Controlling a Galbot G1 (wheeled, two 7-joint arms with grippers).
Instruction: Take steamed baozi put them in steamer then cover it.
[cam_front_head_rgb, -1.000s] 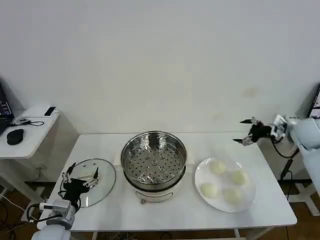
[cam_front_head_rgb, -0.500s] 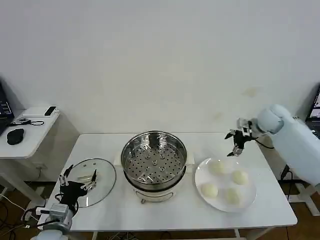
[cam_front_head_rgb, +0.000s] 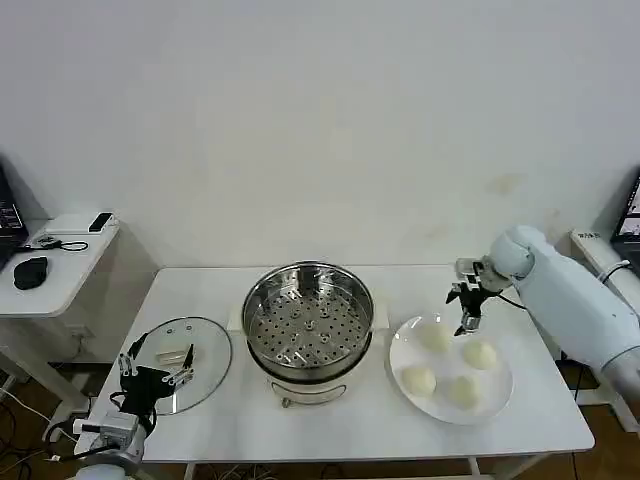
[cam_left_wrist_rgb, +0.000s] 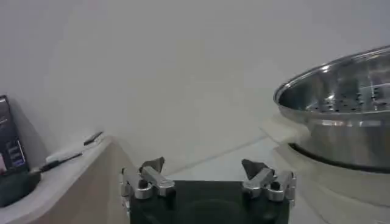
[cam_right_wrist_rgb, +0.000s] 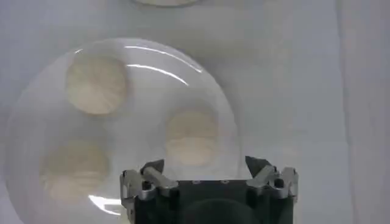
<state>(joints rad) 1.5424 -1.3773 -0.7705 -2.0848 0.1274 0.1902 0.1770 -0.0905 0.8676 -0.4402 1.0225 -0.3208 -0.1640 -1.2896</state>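
Since a second ago your right gripper (cam_front_head_rgb: 466, 308) has come down and now hangs over the back rim of the white plate (cam_front_head_rgb: 497, 395), fingers apart and pointing down. From its wrist you look straight down on the plate (cam_right_wrist_rgb: 36, 115), and the bun just ahead of the fingertips sits between the spread fingers (cam_right_wrist_rgb: 153, 170), untouched. The four steamed baozi (cam_front_head_rgb: 479, 354) lie where they were on the plate, just right of the steamer (cam_front_head_rgb: 308, 318). The steamer stands uncovered at the table's middle, tray bare.

Your left gripper (cam_front_head_rgb: 155, 360) has barely moved and hovers over the near edge of the glass lid (cam_front_head_rgb: 200, 345), left of the steamer, fingers apart.

From the right wrist you can count only three baozi (cam_right_wrist_rgb: 96, 84); the gripper body covers the rest. The left wrist view cuts off the steamer (cam_left_wrist_rgb: 341, 115) at its edge.
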